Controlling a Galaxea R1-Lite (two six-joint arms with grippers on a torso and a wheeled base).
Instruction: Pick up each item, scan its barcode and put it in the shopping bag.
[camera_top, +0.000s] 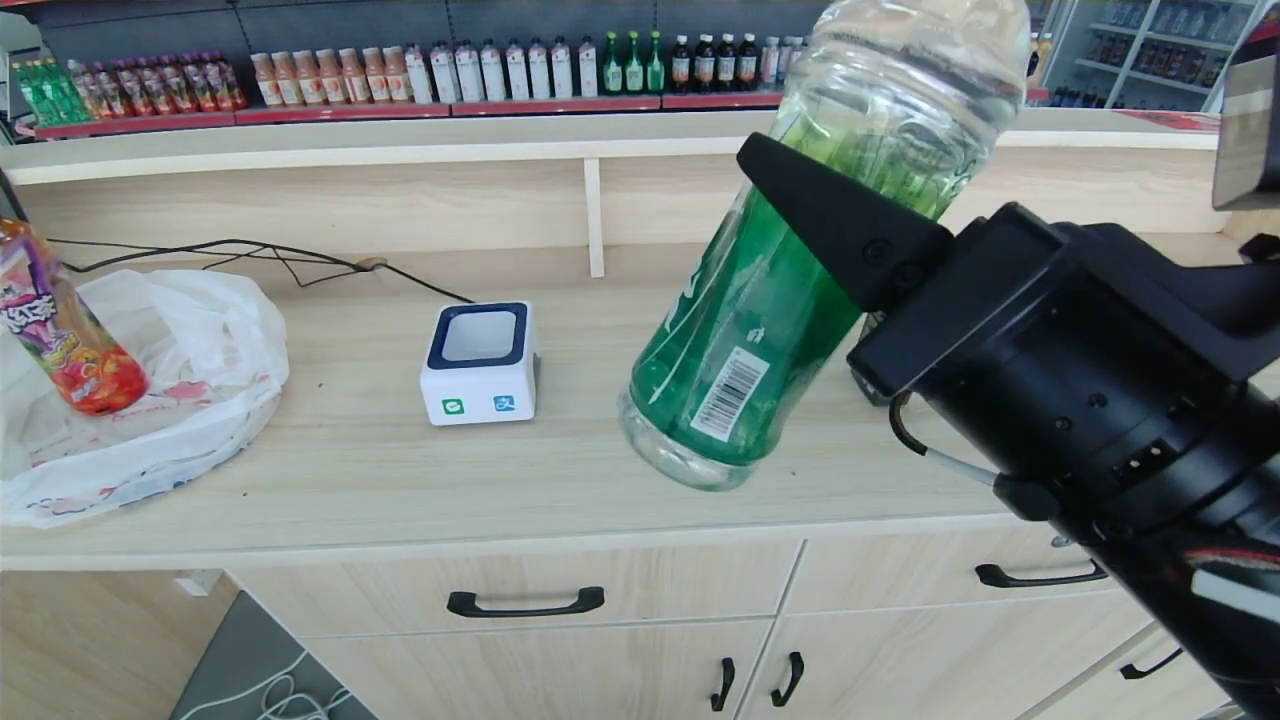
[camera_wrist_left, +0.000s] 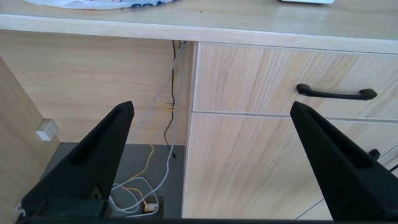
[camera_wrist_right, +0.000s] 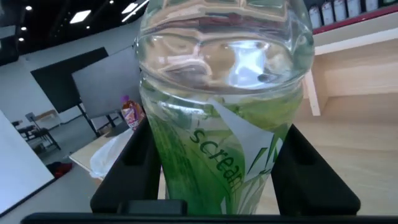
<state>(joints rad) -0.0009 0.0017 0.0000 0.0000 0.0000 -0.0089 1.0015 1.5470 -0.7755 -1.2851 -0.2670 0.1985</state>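
Right gripper (camera_wrist_right: 221, 177) clamps green bottle (camera_top: 740, 330), tilted above desk (camera_top: 350, 460), right of scanner (camera_top: 480, 362); scan apparently pending. 1 orange bottle (camera_top: 60, 330) at shopping bag (camera_top: 200, 330), left, possibly inside. Left gripper (camera_wrist_left: 211, 109) spread, empty.

A pale wooden counter (camera_top: 350, 460) carries a thin black cable (camera_top: 250, 250) trailing along its back edge. Behind it rises a wooden ledge (camera_top: 400, 150) with a white upright divider (camera_top: 594, 215). Farther back, a red shelf (camera_top: 350, 110) holds rows of drinks (camera_top: 480, 70). Below the counter, drawers have black handles (camera_top: 525, 603), and loose wires (camera_wrist_left: 143, 186) lie on the grey floor beside the cabinet.
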